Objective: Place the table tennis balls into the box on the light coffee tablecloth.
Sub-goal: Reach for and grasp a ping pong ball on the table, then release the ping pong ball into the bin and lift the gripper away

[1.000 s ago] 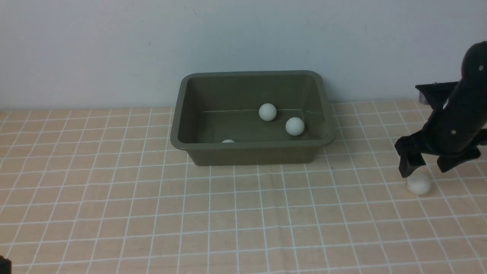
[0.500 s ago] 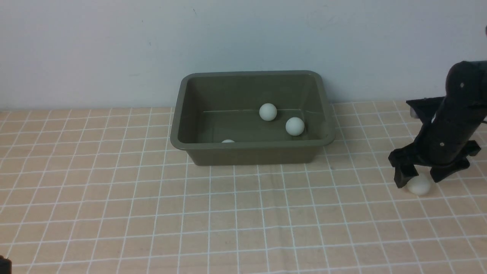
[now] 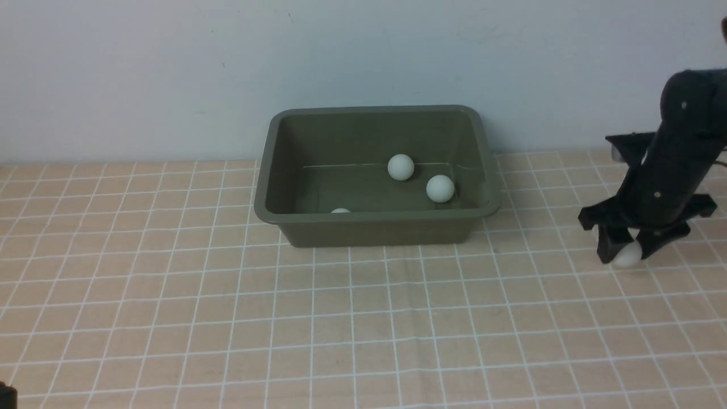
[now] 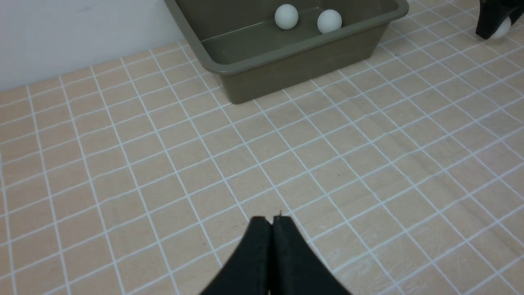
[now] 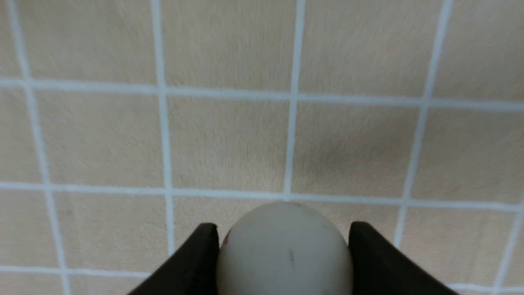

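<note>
White table tennis balls are sitting in the box (image 3: 377, 175): one (image 3: 401, 167) far back in the middle, one (image 3: 440, 188) just to its right and a bit nearer, and one (image 3: 340, 211) peeking over the near wall. This green box is resting on the light coffee tablecloth (image 3: 227, 318), far back by the wall (image 3: 170, 74).

Well to the right of the box, the right gripper (image 3: 626, 254) is pointing down, and its two black fingers (image 5: 192, 262) are squeezing a fourth ball (image 5: 284, 250) from both sides. That ball is hanging just above the cloth or touching it; I cannot tell which.

On the near left, the left gripper (image 4: 272, 223) is hovering over bare cloth with its fingers pressed together, holding nothing.
</note>
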Tool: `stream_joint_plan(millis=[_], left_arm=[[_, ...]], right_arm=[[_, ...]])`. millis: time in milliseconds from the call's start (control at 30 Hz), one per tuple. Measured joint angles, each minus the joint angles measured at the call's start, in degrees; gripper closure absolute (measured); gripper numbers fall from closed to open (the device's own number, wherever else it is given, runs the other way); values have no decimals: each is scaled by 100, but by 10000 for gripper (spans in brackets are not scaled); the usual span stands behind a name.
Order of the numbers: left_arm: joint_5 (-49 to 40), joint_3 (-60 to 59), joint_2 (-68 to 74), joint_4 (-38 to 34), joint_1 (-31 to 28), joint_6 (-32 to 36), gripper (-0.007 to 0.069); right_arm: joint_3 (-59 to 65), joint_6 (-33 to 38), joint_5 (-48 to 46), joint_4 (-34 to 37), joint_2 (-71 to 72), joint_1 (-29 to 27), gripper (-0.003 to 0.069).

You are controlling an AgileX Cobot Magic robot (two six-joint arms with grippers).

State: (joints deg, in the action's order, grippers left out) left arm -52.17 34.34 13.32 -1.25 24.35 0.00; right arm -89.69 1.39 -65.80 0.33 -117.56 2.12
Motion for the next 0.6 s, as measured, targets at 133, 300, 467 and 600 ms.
stream_joint_plan(millis=[133,300,467,600], left_arm=[[0,0,0,0,0,0,693],[0,0,0,0,0,0,693],[0,0,0,-4,0,0,693],[0,0,0,-4,0,0,693]], right_arm=[[-940,0,-393,286,0,0,294],[-1845,280,-440,1520,0,35,294],[-2259,827,-383,2713,-104,590,294],[-2268,985,-161,2762,-380,1038,294]])
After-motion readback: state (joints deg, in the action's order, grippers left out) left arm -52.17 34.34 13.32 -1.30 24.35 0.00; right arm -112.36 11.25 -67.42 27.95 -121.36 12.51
